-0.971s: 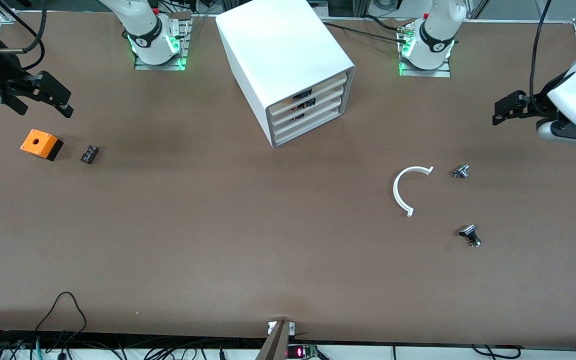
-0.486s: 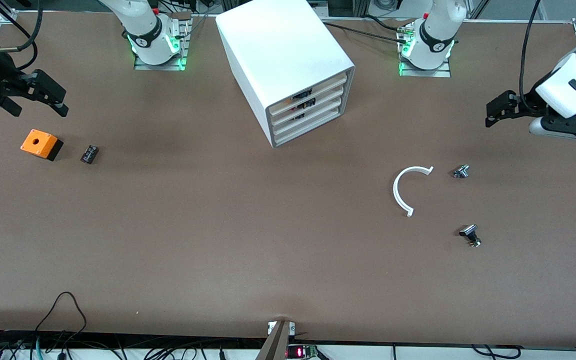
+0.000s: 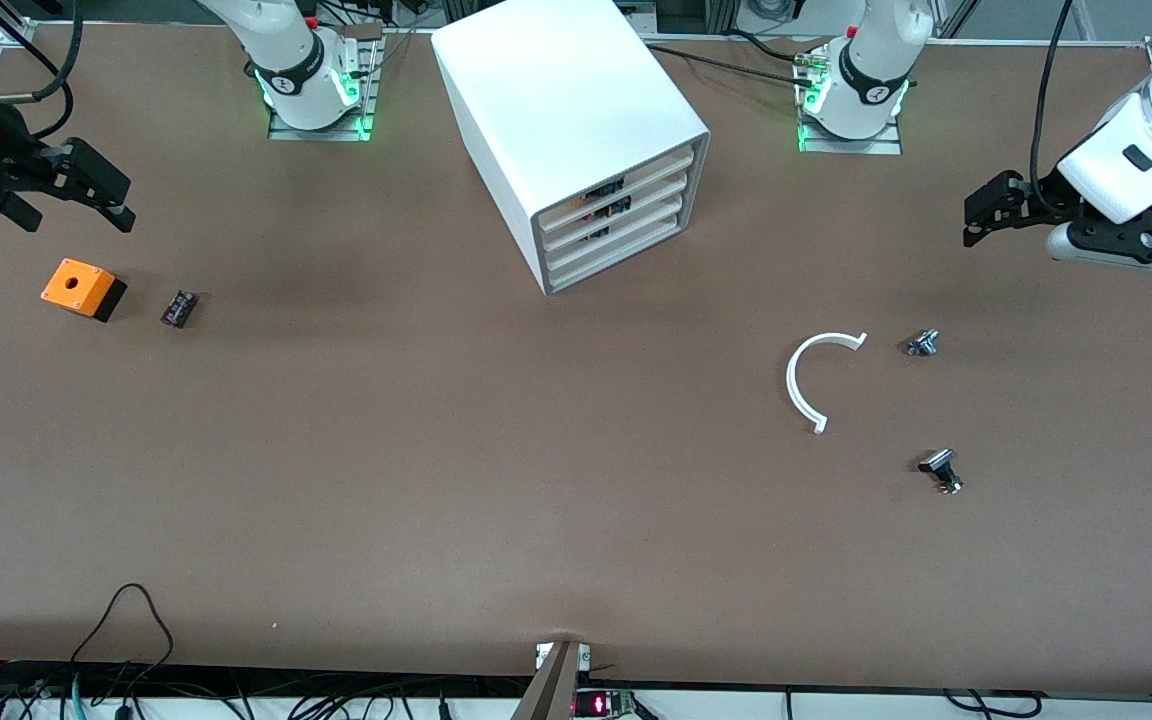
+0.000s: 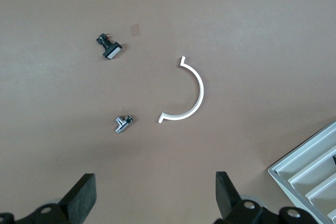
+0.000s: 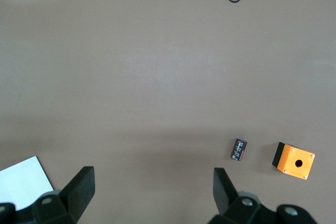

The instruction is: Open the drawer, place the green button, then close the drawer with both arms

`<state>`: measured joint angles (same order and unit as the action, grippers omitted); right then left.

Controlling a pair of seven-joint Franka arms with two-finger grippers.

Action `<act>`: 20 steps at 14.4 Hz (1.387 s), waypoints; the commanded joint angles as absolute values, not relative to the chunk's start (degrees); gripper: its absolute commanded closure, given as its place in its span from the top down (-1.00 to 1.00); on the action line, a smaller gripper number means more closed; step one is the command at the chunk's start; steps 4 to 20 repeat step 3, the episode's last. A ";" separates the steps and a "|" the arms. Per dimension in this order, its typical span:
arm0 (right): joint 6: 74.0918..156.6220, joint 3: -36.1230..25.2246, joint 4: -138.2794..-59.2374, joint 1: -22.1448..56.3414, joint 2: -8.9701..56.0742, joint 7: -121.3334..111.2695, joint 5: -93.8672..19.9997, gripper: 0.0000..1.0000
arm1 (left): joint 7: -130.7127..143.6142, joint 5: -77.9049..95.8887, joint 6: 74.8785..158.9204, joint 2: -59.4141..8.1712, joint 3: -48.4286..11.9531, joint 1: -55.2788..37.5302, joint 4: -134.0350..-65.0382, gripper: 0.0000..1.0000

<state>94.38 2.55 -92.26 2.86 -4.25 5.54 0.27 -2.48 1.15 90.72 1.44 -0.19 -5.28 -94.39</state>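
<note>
The white four-drawer cabinet (image 3: 576,110) stands at the robots' edge of the table, and its corner shows in the left wrist view (image 4: 310,177). Its bottommost drawer (image 3: 618,262) is shut. No green-capped button shows in any view. My left gripper (image 3: 978,215) is open and empty over the table at the left arm's end, and the left wrist view shows its fingers spread (image 4: 155,192). My right gripper (image 3: 81,212) is open and empty above the orange box at the right arm's end, its fingers also spread in the right wrist view (image 5: 152,184).
An orange box with a hole (image 3: 82,288) (image 5: 294,161) lies next to a small dark part (image 3: 178,308) (image 5: 239,149). A white curved strip (image 3: 811,380) (image 4: 189,93), a silver part (image 3: 922,343) (image 4: 123,123) and a black-and-silver part (image 3: 940,470) (image 4: 109,50) lie near the left gripper.
My left gripper has shifted a little toward the cabinet. My right gripper has drawn back slightly toward the right arm's end of the table. Nothing on the table has moved.
</note>
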 commanded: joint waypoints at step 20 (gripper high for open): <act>92.81 2.38 -90.70 2.29 -3.69 4.13 -0.26 1.00 | -3.34 -0.09 88.68 2.46 -0.26 -5.27 -94.22 0.99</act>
